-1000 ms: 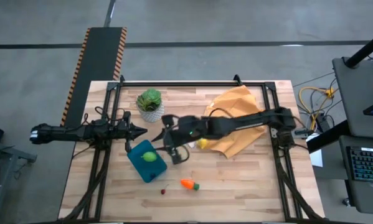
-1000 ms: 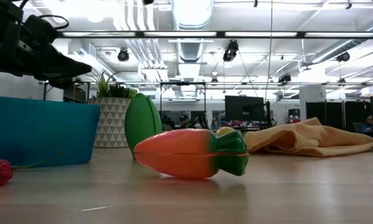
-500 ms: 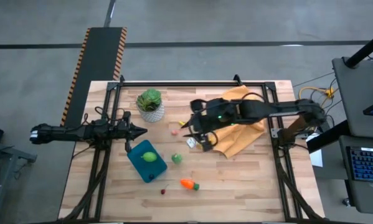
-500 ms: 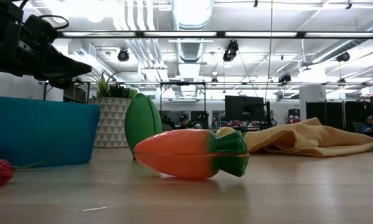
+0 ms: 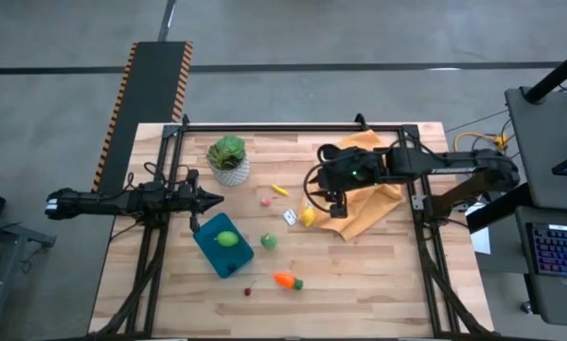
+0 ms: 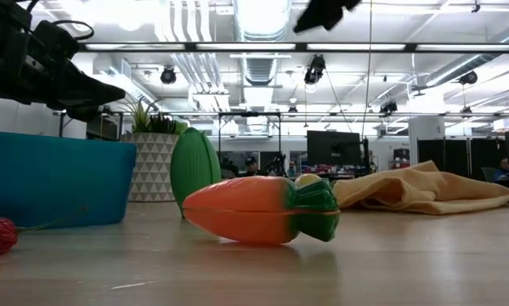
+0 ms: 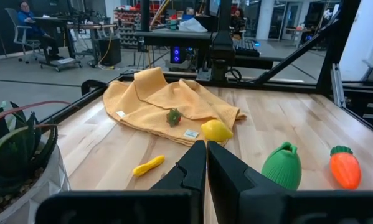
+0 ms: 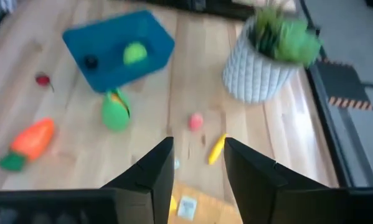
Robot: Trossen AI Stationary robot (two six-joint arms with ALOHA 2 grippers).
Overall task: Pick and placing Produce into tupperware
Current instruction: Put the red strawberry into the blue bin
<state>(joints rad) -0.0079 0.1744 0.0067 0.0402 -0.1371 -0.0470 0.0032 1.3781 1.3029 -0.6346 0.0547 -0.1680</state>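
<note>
Teal-blue plastic marks the shallow rectangular tupperware [image 5: 223,245], lying left of centre and below the middle of the high view on the pale wooden table [image 5: 359,284]; a lime-green round toy fruit [image 5: 226,239] sits inside it, with a small dark piece [image 8: 90,61] beside it in the right wrist view. Just right of the container lies a green rounded toy vegetable [image 5: 268,242], not touching it. Below that, toward the lower centre, are an orange toy carrot with a green top [image 5: 287,280] and a small red toy cherry [image 5: 248,291]. Above the green vegetable sit a small pink-red round piece [image 5: 265,201] and a slim yellow toy piece [image 5: 279,189]. A yellow toy lemon [image 5: 307,217] lies at the left edge of the crumpled mustard-orange cloth [image 5: 363,204] in the upper right of the table. A leafy green plant in a patterned white pot [image 5: 227,158] stands at upper left.

The right gripper [image 5: 322,202] hangs over the cloth's left edge just above the lemon, its fingers [image 8: 151,177] spread apart and empty. The left gripper [image 5: 213,199] is at the left middle, just above the container's upper corner, fingers [image 7: 192,165] pressed together with nothing between them.
</note>
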